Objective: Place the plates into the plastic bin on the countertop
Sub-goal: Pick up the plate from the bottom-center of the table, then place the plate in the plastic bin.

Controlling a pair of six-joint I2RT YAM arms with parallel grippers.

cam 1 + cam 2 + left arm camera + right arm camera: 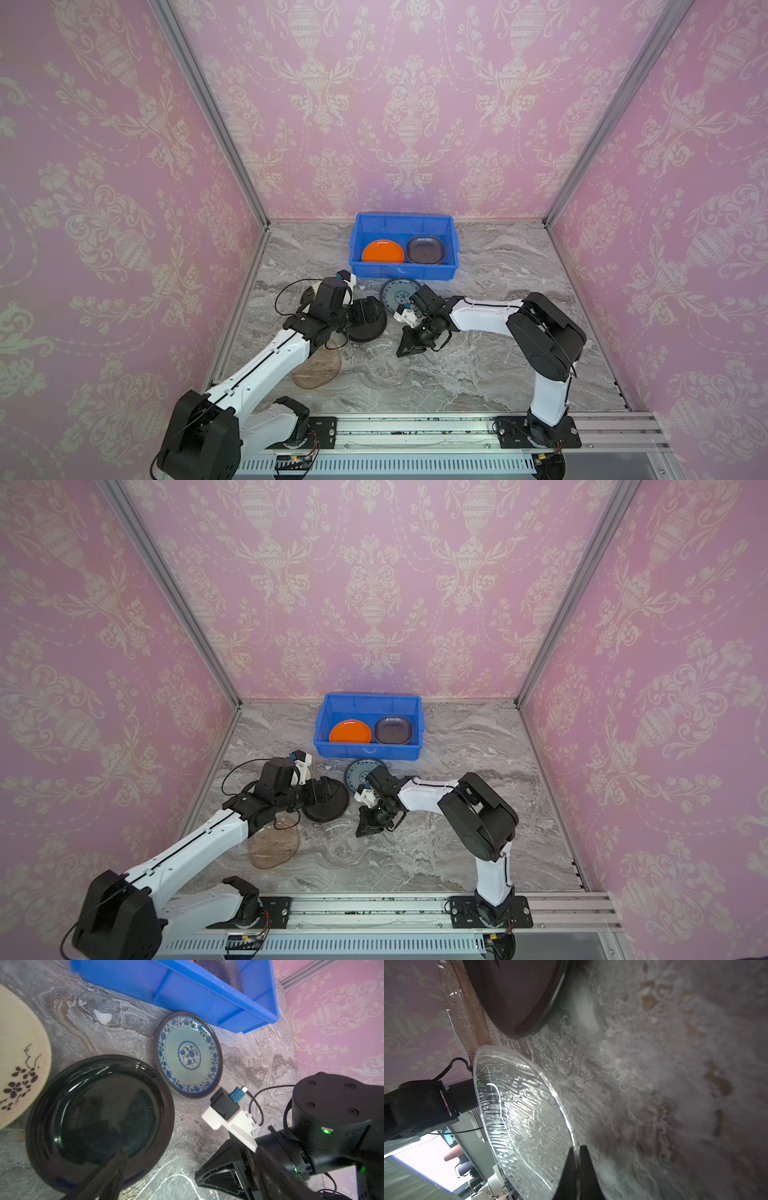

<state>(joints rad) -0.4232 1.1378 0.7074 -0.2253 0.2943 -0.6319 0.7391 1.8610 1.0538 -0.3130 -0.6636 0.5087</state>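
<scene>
Right tool (578, 1150) grips the clear plate (519, 1109); left tool (368, 312) gapes, seemingly above the black plate (99, 1109).

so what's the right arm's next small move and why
Probably a small lift straight up: the right gripper is shut on the rim of the clear plate, and the black plate lies close beside it, so rise before heading to the blue bin.
</scene>
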